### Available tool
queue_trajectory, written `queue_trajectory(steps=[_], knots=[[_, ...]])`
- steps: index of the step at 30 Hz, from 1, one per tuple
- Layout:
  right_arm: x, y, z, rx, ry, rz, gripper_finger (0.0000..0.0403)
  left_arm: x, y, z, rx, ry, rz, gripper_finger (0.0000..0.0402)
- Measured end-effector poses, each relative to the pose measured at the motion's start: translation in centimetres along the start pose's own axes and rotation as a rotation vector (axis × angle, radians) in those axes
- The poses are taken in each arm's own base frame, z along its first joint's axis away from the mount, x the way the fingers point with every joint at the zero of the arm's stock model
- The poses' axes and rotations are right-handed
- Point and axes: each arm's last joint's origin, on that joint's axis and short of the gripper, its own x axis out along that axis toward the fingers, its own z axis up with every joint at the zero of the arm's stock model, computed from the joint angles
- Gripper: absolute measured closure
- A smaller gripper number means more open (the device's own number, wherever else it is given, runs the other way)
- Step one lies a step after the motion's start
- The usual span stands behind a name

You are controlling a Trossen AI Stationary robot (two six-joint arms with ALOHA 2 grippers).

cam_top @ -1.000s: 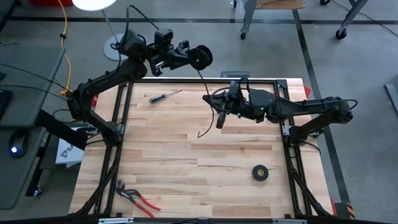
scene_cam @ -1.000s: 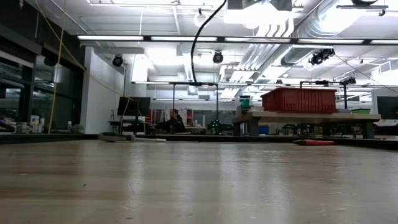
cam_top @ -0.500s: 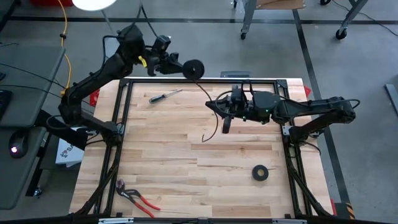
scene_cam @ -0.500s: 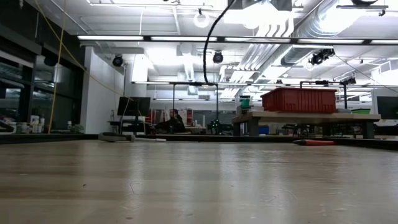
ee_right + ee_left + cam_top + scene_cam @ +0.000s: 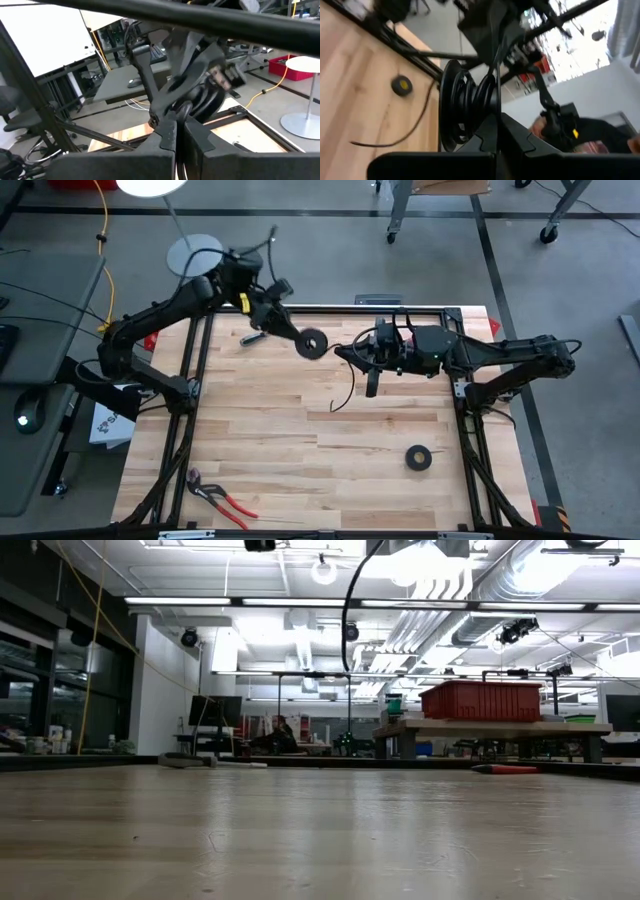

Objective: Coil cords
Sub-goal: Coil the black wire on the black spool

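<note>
One cord [image 5: 345, 375], two arms, one tape roll [image 5: 419, 458], one pair of pliers [image 5: 222, 499] and one screwdriver [image 5: 251, 338] show on or over the table [image 5: 260, 440]; the cord is wound as a black coil [image 5: 313, 344] on a spool gripped by the left gripper [image 5: 296, 340], jaws closed on it, held above the table's far middle; from there the cord runs to the right gripper [image 5: 371, 375], jaws closed on the cord, close beside the coil, and a thin tail hangs below it towards the wood; the left wrist view shows the coil's turns [image 5: 465, 102] against the spool's flange; no containers stand on the table; the tape roll lies near the right edge, the pliers at the near left corner, the screwdriver by the far left edge partly under the left arm; the middle and near boards are bare; the low view shows the cord [image 5: 347, 600] hanging clear above the tabletop.
</note>
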Motion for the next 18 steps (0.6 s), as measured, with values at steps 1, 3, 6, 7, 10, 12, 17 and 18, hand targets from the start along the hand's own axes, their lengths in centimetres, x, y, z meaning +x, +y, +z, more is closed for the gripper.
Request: queue_trajectory(steps=[1, 3, 6, 7, 10, 12, 17, 18], knots=[[0.0, 0.0, 0.0, 0.0, 0.001, 0.006, 0.0403, 0.5, 0.1, -0.1, -0.004, 0.016, -0.005, 0.0402], [0.0, 0.1, 0.0, -0.001, 0.003, 0.016, 0.0403, 1.6, 0.3, -0.3, -0.015, 0.047, -0.019, 0.0401], [0.0, 0.0, -0.1, -0.02, 0.012, 0.021, 0.0403, 3.4, 0.5, -0.6, -0.025, 0.11, -0.058, 0.0401], [0.0, 0.0, -0.1, -0.026, 0.014, 0.028, 0.0403, 3.9, 0.6, -0.7, -0.034, 0.13, -0.074, 0.0401], [0.0, -0.1, 0.0, -0.027, 0.02, 0.058, 0.0403, 5.7, 0.5, -0.7, -0.039, 0.179, -0.143, 0.0401], [0.1, -0.2, 0.0, -0.027, 0.025, 0.082, 0.0403, 6.8, 0.3, -0.5, -0.02, 0.191, -0.192, 0.0401], [0.1, -0.4, 0.2, -0.043, 0.02, 0.136, 0.0403, 8.4, -0.8, 0.5, 0.11, 0.162, -0.334, 0.0402], [0.0, -0.4, 0.3, -0.049, 0.015, 0.149, 0.0403, 8.6, -0.9, 0.8, 0.139, 0.151, -0.36, 0.0401]])
